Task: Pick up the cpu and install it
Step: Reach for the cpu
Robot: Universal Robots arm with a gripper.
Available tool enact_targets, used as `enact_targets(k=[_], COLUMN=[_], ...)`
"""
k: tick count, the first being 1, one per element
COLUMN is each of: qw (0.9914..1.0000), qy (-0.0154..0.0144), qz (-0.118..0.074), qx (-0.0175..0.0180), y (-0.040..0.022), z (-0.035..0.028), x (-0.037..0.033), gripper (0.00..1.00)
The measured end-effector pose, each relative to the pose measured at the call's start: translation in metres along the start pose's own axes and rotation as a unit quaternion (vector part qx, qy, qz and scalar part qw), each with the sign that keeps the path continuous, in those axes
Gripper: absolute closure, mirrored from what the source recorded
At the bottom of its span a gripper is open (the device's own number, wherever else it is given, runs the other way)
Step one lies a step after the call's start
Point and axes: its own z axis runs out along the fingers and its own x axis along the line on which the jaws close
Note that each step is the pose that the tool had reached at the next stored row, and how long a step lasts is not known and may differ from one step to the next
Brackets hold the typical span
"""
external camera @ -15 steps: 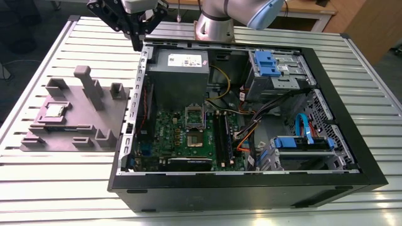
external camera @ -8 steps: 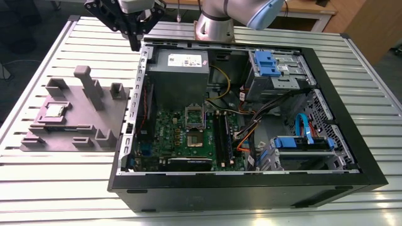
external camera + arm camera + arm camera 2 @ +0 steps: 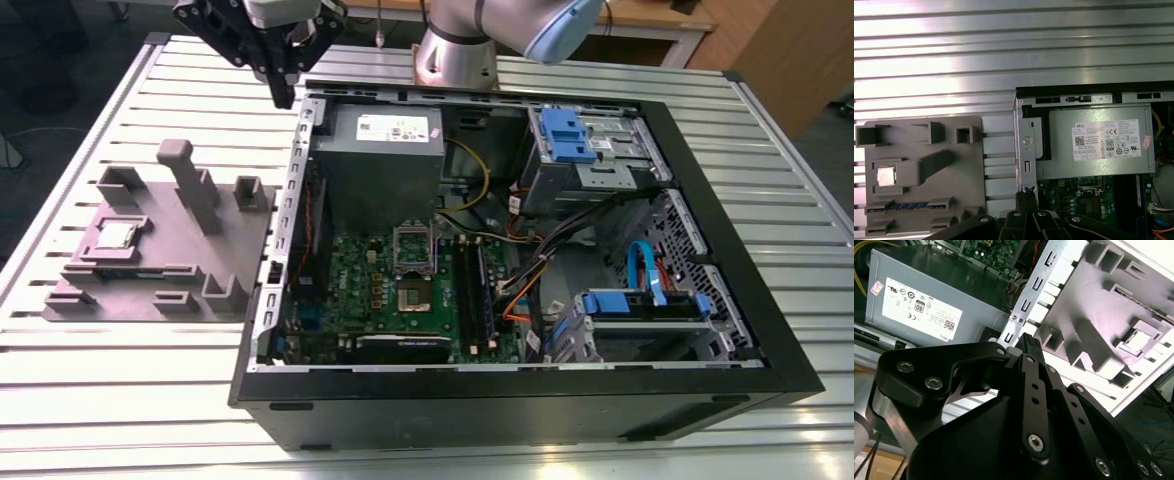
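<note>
I see end effector (image 3: pixel 283 95) closed tight, nothing gripped, hovering over computer case (image 3: pixel 534 395) edge, just beside power supply (image 3: pixel 378 150) with white printed label (image 3: pixel 394 127). I find cpu (image 3: pixel 118 236) well apart from end effector, toward exterior view's left, seated in recess of grey fixture (image 3: pixel 167 275) on worktop (image 3: pixel 134 365).

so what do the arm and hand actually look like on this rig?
The arm is silver-grey tubing with a light blue joint cap. The hand is matte black, with slim bar-linkage fingers pinned by silver hex-socket screws and a rounded black body behind them.
</note>
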Motion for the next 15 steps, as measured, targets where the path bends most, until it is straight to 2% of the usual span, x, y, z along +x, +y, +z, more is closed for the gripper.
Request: enact_targets(k=[15], qw=[1.00000], qy=[0.0000], qz=[0.000], qx=[0.0000], y=[-0.0004], z=[0.0001], x=[0.0046], gripper=[0.90])
